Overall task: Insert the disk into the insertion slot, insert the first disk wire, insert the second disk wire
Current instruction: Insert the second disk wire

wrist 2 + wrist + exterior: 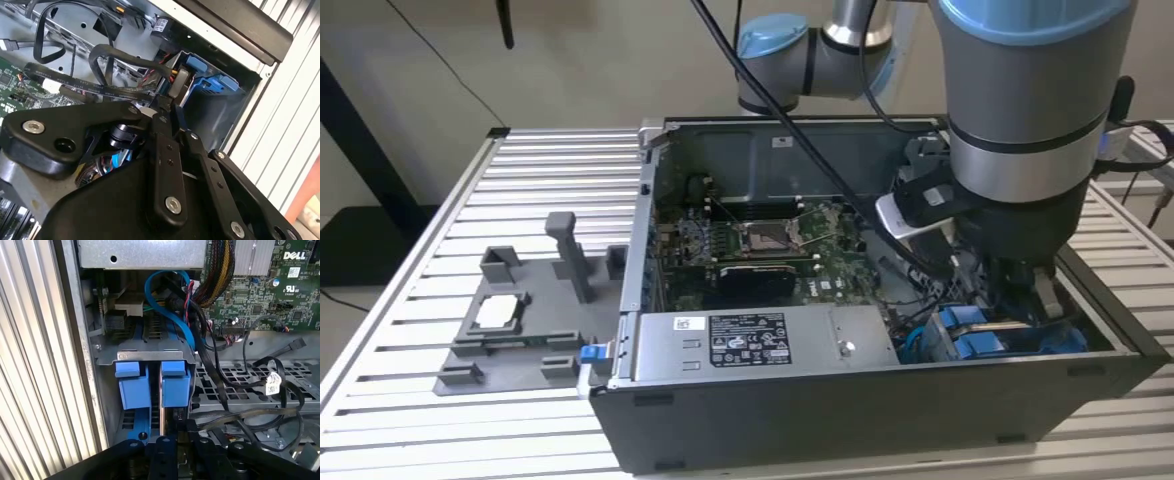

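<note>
Second wrist view: gripper (172, 97) prob. shut on connector (179, 84).

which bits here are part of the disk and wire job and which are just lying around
Job:
- disk in its blue carrier, seated in the insertion slot
- black wire beside the gripper
- gripper, down at the drive cage

Lying about:
- grey fixture on the table
- motherboard
- power supply

From my remote station, I see my gripper (167, 102) wedged low in the open computer case (854, 400), hemmed by the case wall and black cables (240, 390) looping just beside the drive cage (150, 356). Blue carrier tabs (152, 385) fill the bays. The ribbed table (400, 300) outside lies open, except for a grey fixture (520, 330).
</note>
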Robot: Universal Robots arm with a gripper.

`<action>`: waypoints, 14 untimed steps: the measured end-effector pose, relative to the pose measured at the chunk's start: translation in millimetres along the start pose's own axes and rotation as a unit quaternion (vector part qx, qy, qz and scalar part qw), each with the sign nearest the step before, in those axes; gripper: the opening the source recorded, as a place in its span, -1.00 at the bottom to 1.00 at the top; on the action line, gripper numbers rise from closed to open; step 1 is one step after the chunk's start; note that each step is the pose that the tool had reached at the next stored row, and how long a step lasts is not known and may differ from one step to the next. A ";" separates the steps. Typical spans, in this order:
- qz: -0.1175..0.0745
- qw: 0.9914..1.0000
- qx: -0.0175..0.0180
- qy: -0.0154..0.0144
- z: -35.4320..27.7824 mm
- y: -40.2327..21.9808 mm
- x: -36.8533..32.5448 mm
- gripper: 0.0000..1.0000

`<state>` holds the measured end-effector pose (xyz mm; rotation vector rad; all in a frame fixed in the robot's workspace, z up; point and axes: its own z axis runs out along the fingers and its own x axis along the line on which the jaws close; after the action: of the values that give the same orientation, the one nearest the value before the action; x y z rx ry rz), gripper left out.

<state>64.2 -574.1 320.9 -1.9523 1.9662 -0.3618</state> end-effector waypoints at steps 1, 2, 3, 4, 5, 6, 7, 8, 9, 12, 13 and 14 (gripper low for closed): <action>0.000 1.000 0.000 0.000 -0.1 0.0 0.0 -0.52; 0.000 1.000 -0.001 0.000 -1.1 -0.4 -0.1 -0.52; 0.000 1.000 -0.001 0.000 -3.1 -1.4 -0.2 -0.52; 0.000 1.000 -0.001 0.000 -6.0 -2.7 -0.4 -0.52; 0.000 1.000 -0.001 0.000 -8.9 -4.1 -0.6 -0.52; 0.000 1.000 -0.001 0.000 -11.5 -5.3 -0.8 -0.52; 0.000 1.000 -0.001 0.000 -13.7 -6.3 -1.0 -0.52; 0.000 1.000 -0.001 0.000 -15.8 -7.2 -1.1 -0.52; 0.000 1.000 -0.001 0.000 -18.0 -8.2 -1.3 -0.52; 0.000 1.000 -0.001 0.000 -24.7 -11.3 -1.8 -0.52; 0.000 1.000 -0.001 0.000 -26.9 -12.3 -1.9 -0.52; 0.000 1.000 -0.001 0.000 -28.8 -13.2 -2.0 -0.52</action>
<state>64.2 -574.1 352.7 -1.9531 1.9685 -0.3593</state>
